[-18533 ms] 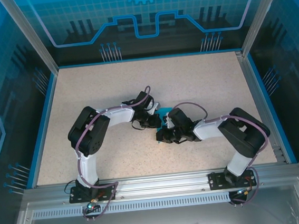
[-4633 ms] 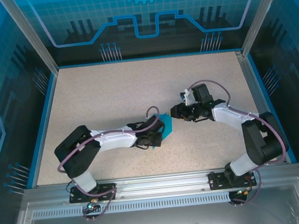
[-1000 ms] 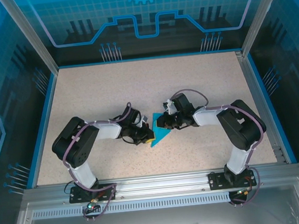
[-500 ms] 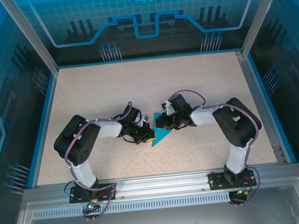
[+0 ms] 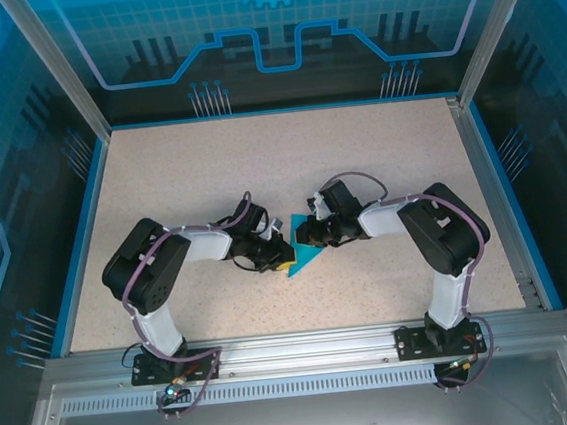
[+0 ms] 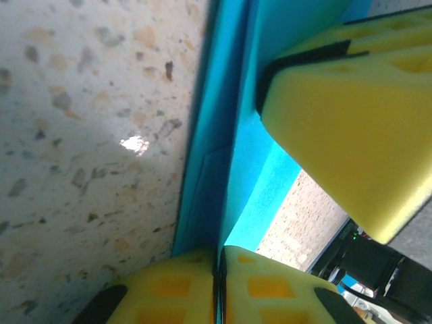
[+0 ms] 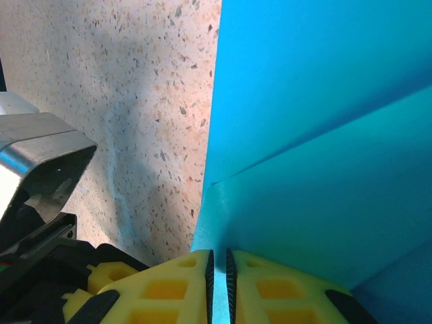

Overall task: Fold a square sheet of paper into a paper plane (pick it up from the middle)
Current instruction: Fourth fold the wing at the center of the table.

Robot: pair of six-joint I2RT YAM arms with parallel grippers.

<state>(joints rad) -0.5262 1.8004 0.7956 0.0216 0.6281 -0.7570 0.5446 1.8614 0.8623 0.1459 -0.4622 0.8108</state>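
Top external view: both arms reach in toward the middle of the speckled table [image 5: 210,179], where the paper sheet [image 5: 309,260] lies between them as a small cyan triangle w/ its point toward the near-left. The left gripper [image 5: 280,259] meets it from the left and the right gripper [image 5: 302,239] from the far-right edge, so the two heads sit just beside each other. Left wrist view: the left gripper [image 6: 220,260] has its yellow foam pads pressed together at the bottom of frame, with a thin edge of the paper sheet [image 6: 239,135] running into the seam, so it's clamped on the paper. Folded layers show as long parallel edges resting against the table [image 6: 81,135], and another yellow foam finger [image 6: 351,121] sits against the sheet at upper right. Right wrist view: the right gripper [image 7: 218,260] is likewise closed, pads nearly touching, resting on the paper sheet [image 7: 317,101]. A diagonal fold line crosses the cyan surface, and the table [image 7: 155,101] shows at left.
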